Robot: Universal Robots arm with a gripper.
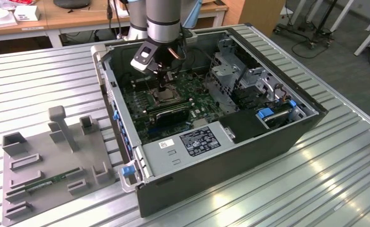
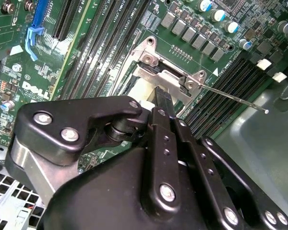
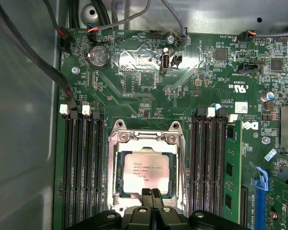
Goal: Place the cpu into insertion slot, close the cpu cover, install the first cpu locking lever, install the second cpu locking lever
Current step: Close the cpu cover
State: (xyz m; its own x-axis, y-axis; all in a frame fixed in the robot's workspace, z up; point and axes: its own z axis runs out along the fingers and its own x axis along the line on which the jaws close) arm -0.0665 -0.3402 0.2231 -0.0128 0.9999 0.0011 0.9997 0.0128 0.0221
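Well, the arm reaches down into an open black computer case [image 1: 235, 156] that lies on a shiny, ribbed metal table [image 1: 336, 189]. The gripper [image 3: 151, 191] is black and made of hard, bolted bars. Its two thin fingers [image 3: 146, 194] are pressed together, and I see nothing between them. Their tips sit at the edge of the cpu [image 3: 149, 170].

The cpu is a flat, smooth, silvery-grey square. It lies in the insertion slot [image 3: 120, 165] on the bumpy green motherboard [image 3: 149, 96]. The cpu cover [image 3: 146, 139] is a thin, shiny metal frame with a square window. It lies down flat around the cpu, and the chip shows through the window.

In the second wrist view, a thin wire lever [image 2: 235, 99] sticks out from the hinge end of the cover, slanting over the long black memory slots [image 3: 84, 167]. It is not tucked down.

Those long slots run on both sides of the socket. A round silver battery [image 3: 99, 56] sits farther up the board, and dark cables [image 3: 33, 52] run along the grey case wall. A blue plastic clip [image 3: 261, 179] stands near the board's edge.

Outside the case, at the exterior view's left, a grey plastic tray [image 1: 52, 165] with blocky posts holds a long green memory stick [image 1: 49, 182].
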